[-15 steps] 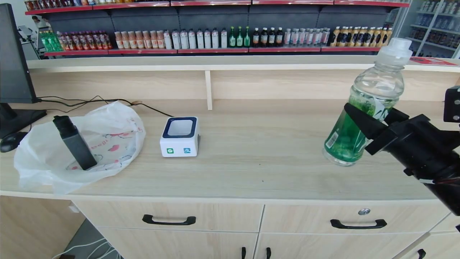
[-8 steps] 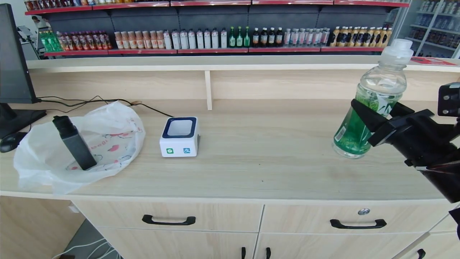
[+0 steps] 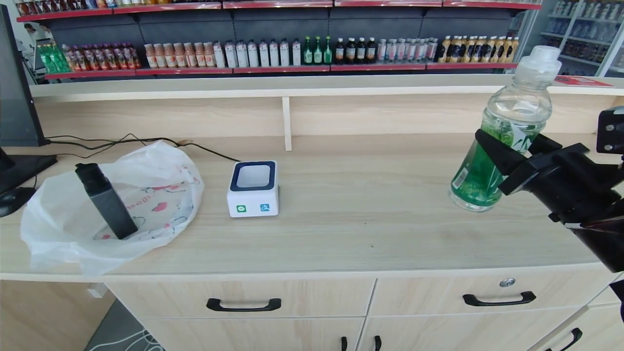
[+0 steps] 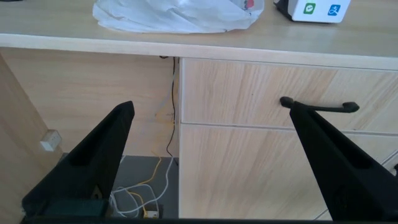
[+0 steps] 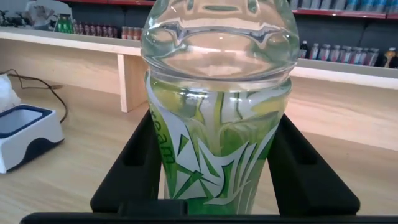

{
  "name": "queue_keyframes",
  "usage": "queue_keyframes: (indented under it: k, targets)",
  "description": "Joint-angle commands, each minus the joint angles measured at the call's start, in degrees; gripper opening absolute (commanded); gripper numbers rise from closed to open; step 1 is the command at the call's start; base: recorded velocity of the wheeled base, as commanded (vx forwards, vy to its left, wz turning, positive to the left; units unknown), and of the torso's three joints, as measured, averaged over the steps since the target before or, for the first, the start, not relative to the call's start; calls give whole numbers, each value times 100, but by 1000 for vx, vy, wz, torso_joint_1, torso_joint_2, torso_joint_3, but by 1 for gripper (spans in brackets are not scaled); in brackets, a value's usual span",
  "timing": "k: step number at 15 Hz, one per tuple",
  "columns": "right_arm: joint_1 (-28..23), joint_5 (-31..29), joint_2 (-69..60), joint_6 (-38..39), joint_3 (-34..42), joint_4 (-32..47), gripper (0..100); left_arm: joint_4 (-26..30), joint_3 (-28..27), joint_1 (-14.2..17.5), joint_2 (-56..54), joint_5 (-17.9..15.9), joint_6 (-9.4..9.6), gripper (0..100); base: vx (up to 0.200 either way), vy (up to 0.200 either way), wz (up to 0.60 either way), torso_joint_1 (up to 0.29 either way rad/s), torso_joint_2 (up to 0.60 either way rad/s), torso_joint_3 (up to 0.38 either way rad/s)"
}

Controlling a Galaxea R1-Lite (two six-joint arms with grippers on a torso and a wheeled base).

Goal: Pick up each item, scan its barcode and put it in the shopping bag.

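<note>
Scan step in hand with right pincer (image 3: pixel 510 146) clenched on tilted bottle (image 3: pixel 517 105) over tabletop (image 3: pixel 365 224): carry to scanner (image 3: pixel 253 199) well to pincer's left, barcode (image 3: pixel 458 178) (low on its side) facing its window (image 3: pixel 253 176); shopping bag (image 3: pixel 163 192) farther left.

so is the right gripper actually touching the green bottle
Touching. In the right wrist view the right gripper has its fingers pressed against both sides of the green bottle, no gap.

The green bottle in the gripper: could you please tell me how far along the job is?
Done: a dark bottle stands in the shopping bag. In hand: the right gripper holds the green bottle tilted, well right of the scanner. Left: scanning and bagging it.
</note>
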Motion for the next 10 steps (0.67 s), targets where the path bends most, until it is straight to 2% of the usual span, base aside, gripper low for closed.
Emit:
queue_keyframes:
  k: [1, 10]
  targets:
    - [3, -14, 4, -3, -18, -14, 0, -2, 0, 1, -2, 1, -5, 100, 0, 200, 0, -2, 2, 2]
    - [11, -14, -5, -3, -106, -14, 0, -2, 0, 1, -2, 1, -5, 100, 0, 200, 0, 4, 2, 4]
